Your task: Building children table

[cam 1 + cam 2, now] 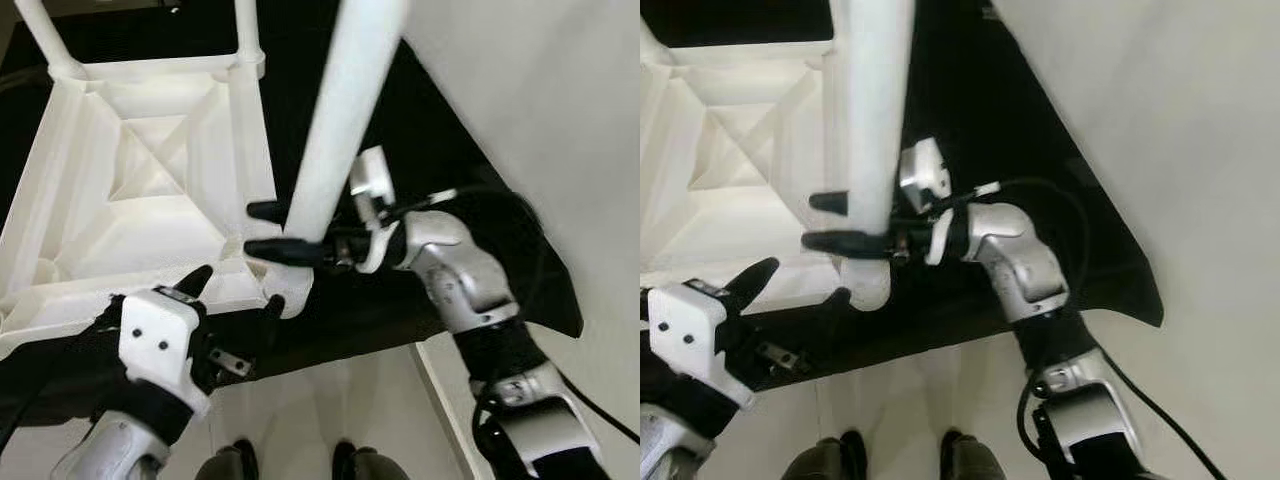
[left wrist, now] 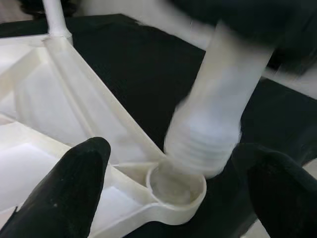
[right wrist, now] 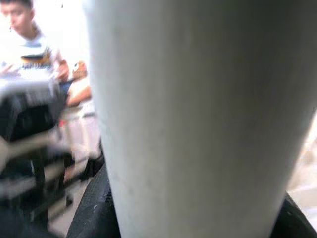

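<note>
- Two grippers work on one white plastic table top [image 1: 130, 190] that lies upside down on a black cloth [image 1: 400, 130].
- One table leg [image 1: 335, 130] is in the right gripper [image 1: 268, 231]. Its two black fingers are closed around the leg's low end, one on each side.
- The leg's screw end hangs just over the round corner socket [image 2: 176, 186]. It looks tilted and not in yet.
- The left gripper [image 1: 236, 288] has its fingers spread wide at that same corner. It holds nothing, and I cannot tell if it touches the top.
- I think the leg is light, hard and smooth, so it could slip or twist in the fingers.
- A low hold near the screw end looks best to me, for easy aiming.
- Other legs [image 1: 45, 35] already stand in far corners.
- A person [image 3: 29, 49] sits far off in the right wrist view.
</note>
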